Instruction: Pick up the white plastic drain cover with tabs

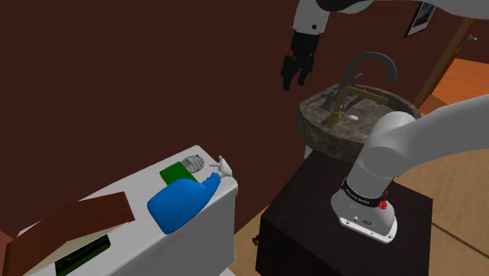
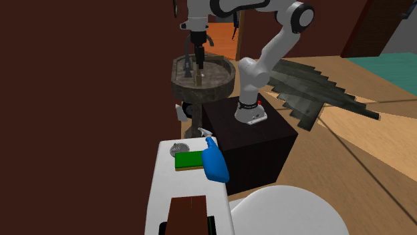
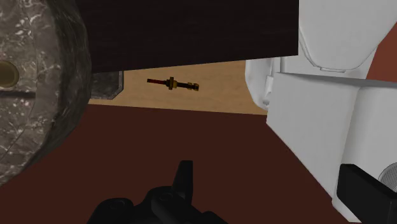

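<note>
On the toilet tank lid (image 1: 137, 188), drain cover (image 1: 193, 164) lies flat beside green sponge (image 1: 175, 173), w/ blue spray bottle (image 1: 182, 205) near; end effector (image 1: 295, 84), open and empty, is well apart, so 1 off-line descent could shove cover or knock bottle.

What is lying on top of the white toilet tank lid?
A round pale drain cover, green block, blue spray bottle on its side, and a brown board, partly covering a green-black item.
</note>
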You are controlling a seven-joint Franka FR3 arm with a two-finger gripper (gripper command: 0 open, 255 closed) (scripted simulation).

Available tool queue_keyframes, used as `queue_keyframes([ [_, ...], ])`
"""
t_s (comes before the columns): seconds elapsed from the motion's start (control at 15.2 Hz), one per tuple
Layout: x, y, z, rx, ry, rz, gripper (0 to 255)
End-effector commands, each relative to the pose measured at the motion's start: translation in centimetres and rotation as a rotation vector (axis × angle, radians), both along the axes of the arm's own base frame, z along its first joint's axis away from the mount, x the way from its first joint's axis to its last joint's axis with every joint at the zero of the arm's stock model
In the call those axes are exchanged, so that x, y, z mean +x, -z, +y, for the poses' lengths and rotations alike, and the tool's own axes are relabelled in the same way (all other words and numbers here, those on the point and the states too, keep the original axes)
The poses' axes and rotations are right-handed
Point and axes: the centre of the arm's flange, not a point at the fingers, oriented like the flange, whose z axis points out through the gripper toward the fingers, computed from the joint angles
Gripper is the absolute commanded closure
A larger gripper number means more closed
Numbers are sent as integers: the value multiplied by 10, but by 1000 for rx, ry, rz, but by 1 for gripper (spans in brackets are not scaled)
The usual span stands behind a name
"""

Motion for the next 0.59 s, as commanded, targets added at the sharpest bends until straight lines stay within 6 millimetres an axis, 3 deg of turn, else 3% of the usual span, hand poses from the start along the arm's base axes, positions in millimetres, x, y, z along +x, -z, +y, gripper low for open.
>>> queue_keyframes([
  [0.0, 0, 0, 0, 0, 0, 0, 0],
  [0.53, 50, 36, 92, -41, 15, 8, 0],
])
